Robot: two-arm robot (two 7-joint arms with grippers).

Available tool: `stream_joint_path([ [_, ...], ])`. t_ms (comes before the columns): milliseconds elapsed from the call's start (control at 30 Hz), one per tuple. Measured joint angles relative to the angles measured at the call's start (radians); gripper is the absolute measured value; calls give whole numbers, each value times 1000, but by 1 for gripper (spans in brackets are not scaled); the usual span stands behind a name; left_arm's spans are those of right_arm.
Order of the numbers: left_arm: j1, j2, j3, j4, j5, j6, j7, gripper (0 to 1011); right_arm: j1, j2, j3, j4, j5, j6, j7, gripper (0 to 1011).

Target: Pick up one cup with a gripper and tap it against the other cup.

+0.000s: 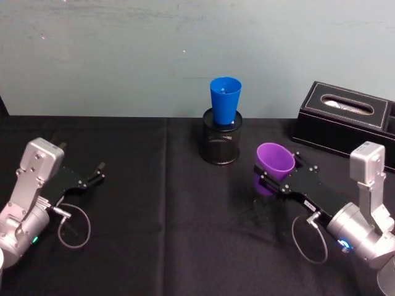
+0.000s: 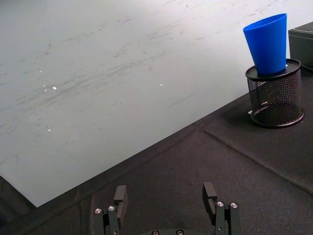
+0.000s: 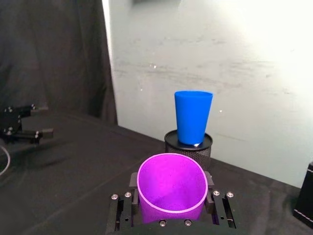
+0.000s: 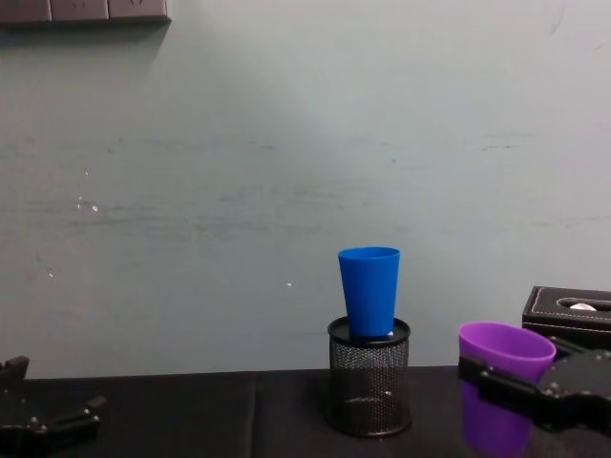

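Right gripper (image 3: pixel 171 193) jaws clamped on purple cup (image 3: pixel 170 182); blue cup (image 3: pixel 193 117) upright directly ahead, apart. Left gripper (image 2: pixel 165 193) jaws apart, farther off.

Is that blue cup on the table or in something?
On something: the tall blue plastic tumbler stands upright, base resting on top of the round black mesh holder.
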Motion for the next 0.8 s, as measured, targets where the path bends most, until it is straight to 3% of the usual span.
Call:
stream_joint_path([
  [267,0,0,0,0,0,0,0,1011,-24,-8,22,-38,10,13,-19,734],
  [800,0,0,0,0,0,0,0,1011,-25,-8,24,-40,9,14,-20,734],
])
